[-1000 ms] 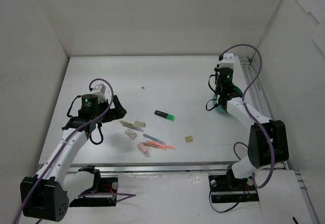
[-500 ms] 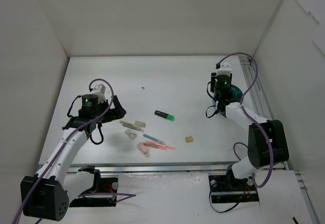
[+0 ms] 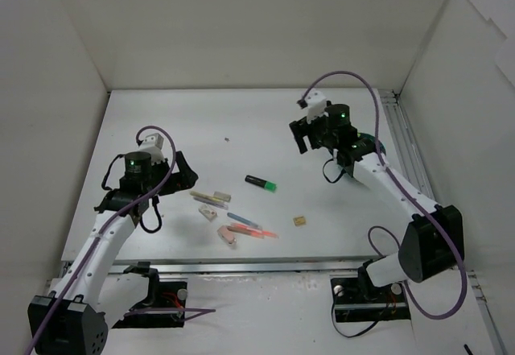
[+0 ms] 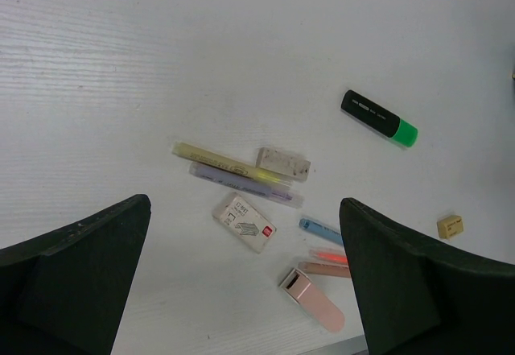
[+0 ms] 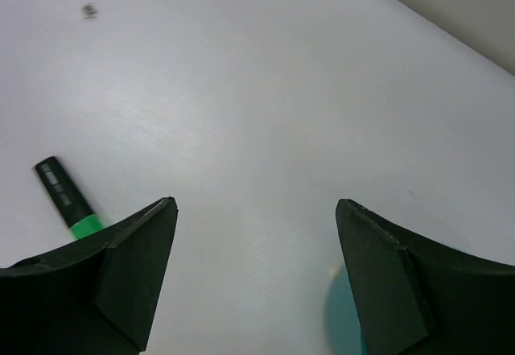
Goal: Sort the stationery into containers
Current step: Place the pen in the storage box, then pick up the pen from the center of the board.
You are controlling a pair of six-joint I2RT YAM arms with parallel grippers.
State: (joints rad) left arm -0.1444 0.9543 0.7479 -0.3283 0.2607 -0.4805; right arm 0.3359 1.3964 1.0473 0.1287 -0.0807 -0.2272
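Several pieces of stationery point(image 4: 241, 180) lay loosely clustered front-centre on the white tabletop point(image 3: 241, 121), below the left claw point(image 4: 245, 208), which gaped empty. A green-capped black highlighter point(image 4: 378, 117) and a tan cube point(image 4: 450, 225) sat apart, rightward. White walls point(image 3: 241, 25) enclosed everything. The right claw point(image 5: 255, 204) hung spread, empty. The teal tub point(image 5: 342, 323) was mostly hidden behind it.

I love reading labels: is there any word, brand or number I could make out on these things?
On the small white packet: dark print and a red mark, too small to read.
On the green-capped black highlighter: pale marks along the barrel, too blurred to read.
Nothing else bears text that can be read.
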